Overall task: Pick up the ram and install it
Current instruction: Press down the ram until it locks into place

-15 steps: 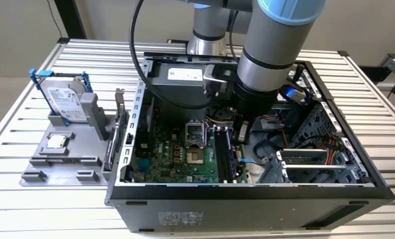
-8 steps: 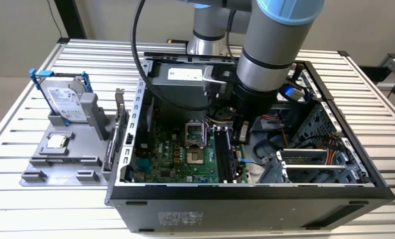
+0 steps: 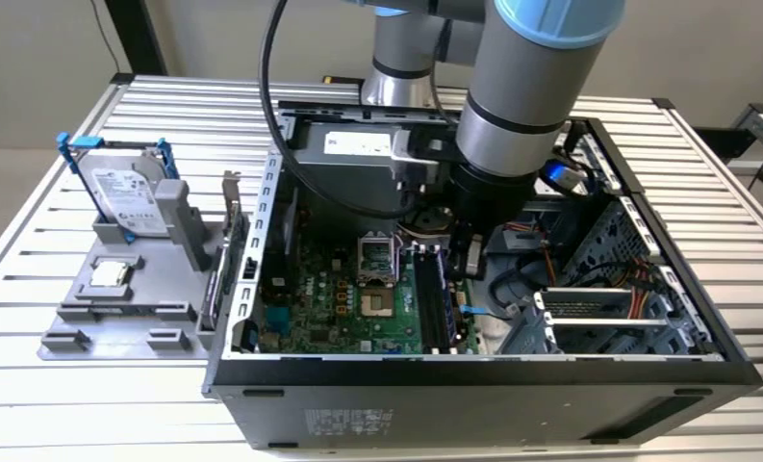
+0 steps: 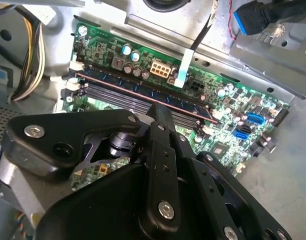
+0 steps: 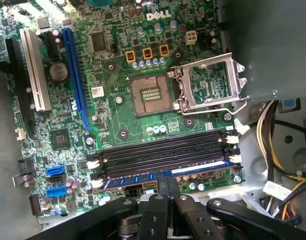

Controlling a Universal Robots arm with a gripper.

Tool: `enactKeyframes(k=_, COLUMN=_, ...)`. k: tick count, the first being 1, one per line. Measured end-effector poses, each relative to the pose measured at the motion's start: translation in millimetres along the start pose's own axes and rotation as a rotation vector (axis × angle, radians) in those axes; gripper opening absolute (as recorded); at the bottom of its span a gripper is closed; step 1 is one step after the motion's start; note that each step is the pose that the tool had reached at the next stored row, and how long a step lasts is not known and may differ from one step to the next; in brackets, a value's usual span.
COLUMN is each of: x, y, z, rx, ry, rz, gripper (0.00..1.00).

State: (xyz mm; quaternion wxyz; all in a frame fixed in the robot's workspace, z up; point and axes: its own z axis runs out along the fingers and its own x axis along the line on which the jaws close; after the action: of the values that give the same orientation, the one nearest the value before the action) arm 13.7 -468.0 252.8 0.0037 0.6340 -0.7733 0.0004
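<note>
Black hand, fingers pinched on the ram, centre-bottom of the first wrist view, holds it edge-down over a motherboard slot for seating.

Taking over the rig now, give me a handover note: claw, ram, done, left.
Claw: shut, tips together on the top edge of the ram, about mid-length, inside the case.
Ram: standing edge-on in the slot nearest the edge of the board; the other slots are empty.
Done: ram picked up and brought into its slot.
Left: confirm it is fully seated. I cannot tell from these views whether the end clips have closed.
</note>
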Motion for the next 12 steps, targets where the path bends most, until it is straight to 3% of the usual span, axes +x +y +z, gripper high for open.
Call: enactKeyframes(k=12, x=0.1, y=0.4, z=0.0, rx=0.0005, ry=0.0003, rz=-0.089, gripper=0.0)
